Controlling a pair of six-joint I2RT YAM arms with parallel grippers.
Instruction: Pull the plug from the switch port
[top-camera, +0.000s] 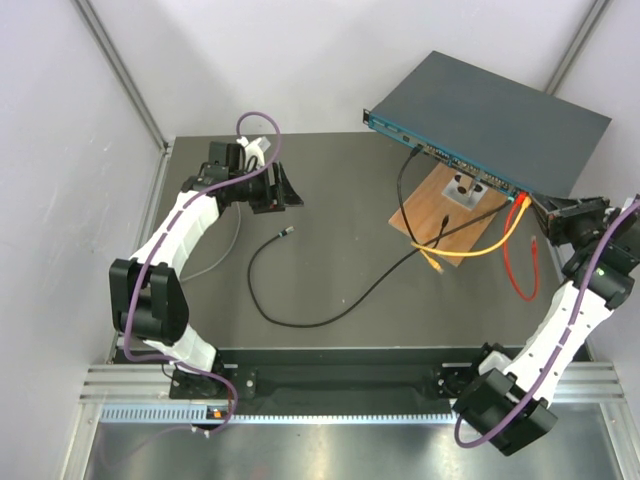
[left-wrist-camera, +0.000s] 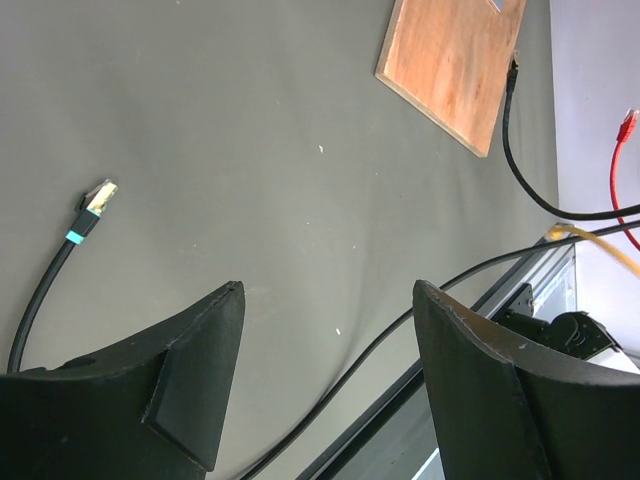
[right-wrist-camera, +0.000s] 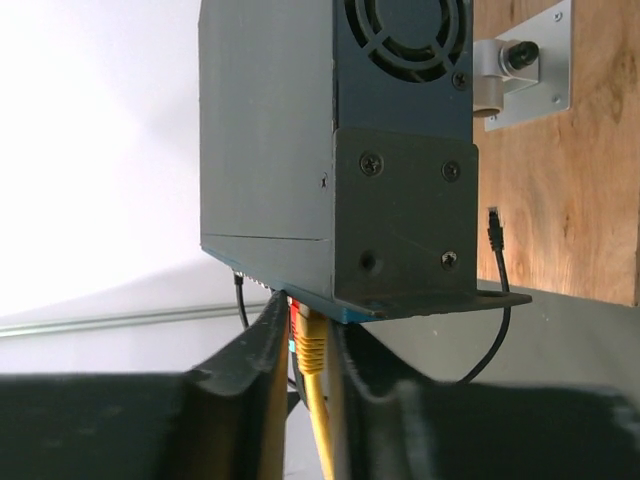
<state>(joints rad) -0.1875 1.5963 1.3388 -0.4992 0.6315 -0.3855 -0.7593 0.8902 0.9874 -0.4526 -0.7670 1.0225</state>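
The switch lies at the back right, its teal port face turned toward the table middle. In the right wrist view the switch is seen end on, and a yellow plug sits in a port at its lower edge. A red plug sits just behind the yellow one. My right gripper has its fingers closed against both sides of the yellow plug. From above, the right gripper is at the switch's right end. My left gripper hangs open and empty over the table's left half.
A brown wooden board with a metal bracket lies in front of the switch. A yellow cable and a red cable trail from the ports. A black cable with a loose plug snakes across the middle. Another black cable enters the switch's left part.
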